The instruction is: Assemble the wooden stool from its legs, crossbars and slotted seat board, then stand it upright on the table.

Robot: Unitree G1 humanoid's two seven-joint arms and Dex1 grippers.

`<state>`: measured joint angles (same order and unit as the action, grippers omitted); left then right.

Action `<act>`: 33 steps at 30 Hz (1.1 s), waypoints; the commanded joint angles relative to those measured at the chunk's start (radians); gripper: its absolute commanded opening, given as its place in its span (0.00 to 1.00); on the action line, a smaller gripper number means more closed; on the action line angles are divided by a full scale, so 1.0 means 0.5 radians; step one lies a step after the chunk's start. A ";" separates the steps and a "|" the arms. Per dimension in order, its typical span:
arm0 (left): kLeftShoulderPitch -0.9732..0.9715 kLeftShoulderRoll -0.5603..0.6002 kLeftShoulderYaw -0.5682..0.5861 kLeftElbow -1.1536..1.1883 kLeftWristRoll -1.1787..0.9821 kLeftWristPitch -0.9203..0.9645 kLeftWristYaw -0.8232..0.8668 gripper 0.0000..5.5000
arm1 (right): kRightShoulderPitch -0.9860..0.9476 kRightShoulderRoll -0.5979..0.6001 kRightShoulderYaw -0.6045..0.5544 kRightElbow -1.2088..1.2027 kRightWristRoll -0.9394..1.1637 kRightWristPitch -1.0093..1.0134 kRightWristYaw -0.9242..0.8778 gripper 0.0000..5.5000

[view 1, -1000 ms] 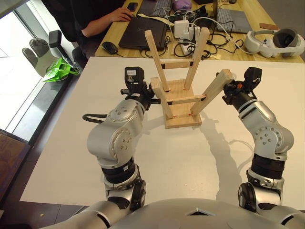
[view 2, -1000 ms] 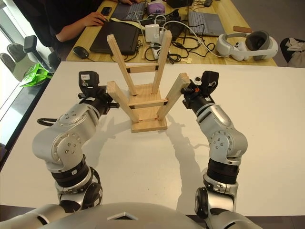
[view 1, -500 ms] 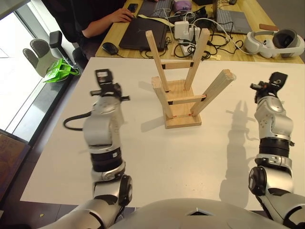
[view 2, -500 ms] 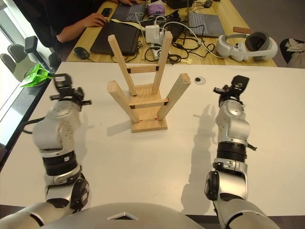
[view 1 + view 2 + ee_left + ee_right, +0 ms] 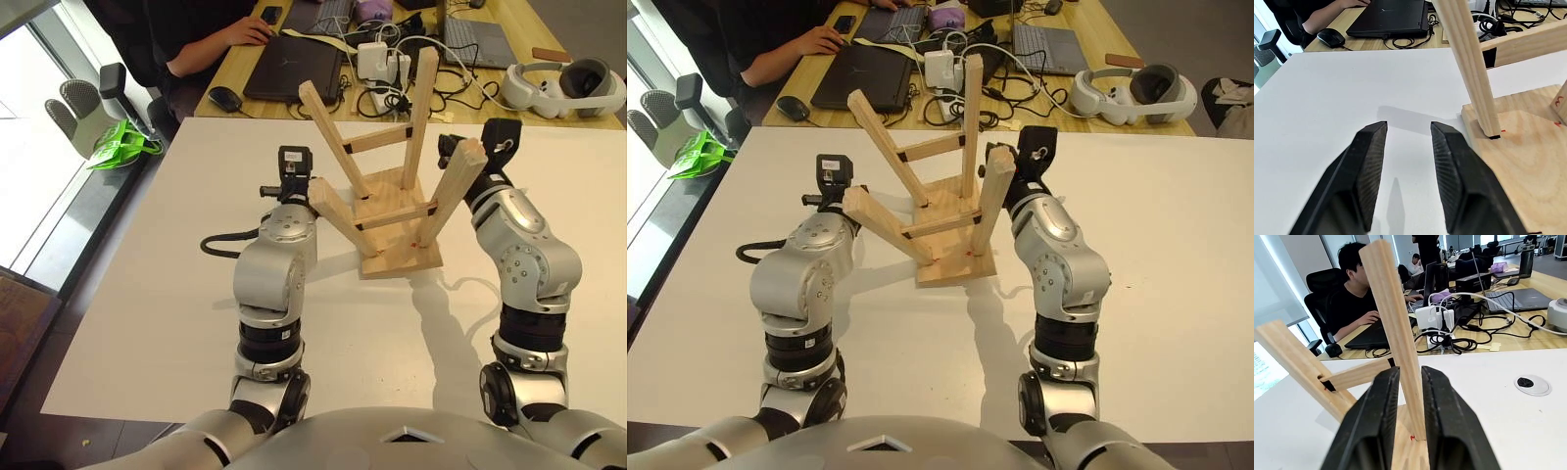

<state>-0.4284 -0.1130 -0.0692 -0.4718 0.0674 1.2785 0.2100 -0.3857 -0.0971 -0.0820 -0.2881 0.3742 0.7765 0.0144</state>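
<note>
Stool [image 5: 396, 213] sat inverted and tipped, seat board [image 5: 400, 258] down on the table [image 5: 147, 294] toward its far edge, with broad bare surface nearside and on both flanks; right gripper [image 5: 1409, 374] jaws sat behind the near-right leg [image 5: 449, 196], left gripper [image 5: 1408, 129] jaws spread over bare table beside the seat board corner.

Stool [image 5: 392, 196] is set upside down on its seat board [image 5: 397, 257], mid-tabletop [image 5: 147, 294], toward the far edge, legs up. Left gripper [image 5: 1408, 129] is placed just left of the near-left leg [image 5: 343, 220] tip, nothing between its fingers. Near-right leg [image 5: 446, 191] is in front of the right gripper [image 5: 1409, 374] fingers, near its tip. Behind the far edge a desk [image 5: 529, 29] is set: laptop [image 5: 294, 64] and mouse [image 5: 226, 97] left, headset [image 5: 568, 83] right.
</note>
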 commanded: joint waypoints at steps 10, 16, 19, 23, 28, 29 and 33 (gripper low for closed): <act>-0.118 0.124 0.109 -0.086 0.028 -0.100 -0.077 0.29 | -0.023 -0.406 -0.135 0.107 -0.262 -0.324 0.167 0.34; -0.013 0.079 0.239 -0.238 0.063 -0.160 -0.011 0.29 | 0.193 -0.619 -0.198 -0.782 0.009 -0.217 0.460 0.55; -0.025 0.067 0.265 -0.232 0.071 -0.213 0.005 0.29 | 0.246 -0.668 -0.239 -1.126 0.130 -0.215 0.510 0.64; -0.036 0.064 0.290 -0.225 0.070 -0.265 0.020 0.29 | 0.406 -0.674 -0.298 -1.362 0.312 -0.057 0.468 0.77; -0.046 0.065 0.275 -0.176 0.066 -0.331 0.020 0.29 | 0.764 -0.982 -0.071 -1.340 0.098 -0.090 0.645 0.78; -0.053 0.071 0.272 -0.163 0.064 -0.342 0.016 0.29 | 0.785 -1.021 -0.044 -1.302 0.058 -0.082 0.650 0.78; -0.058 0.093 0.283 -0.149 0.064 -0.368 0.005 0.29 | 0.884 -1.165 -0.008 -1.140 -0.184 -0.176 0.668 0.78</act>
<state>-0.4439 -0.0759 0.0729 -0.5537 0.0901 1.1043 0.2138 0.0389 -0.6475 -0.0910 -0.8943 0.3338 0.7139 0.3388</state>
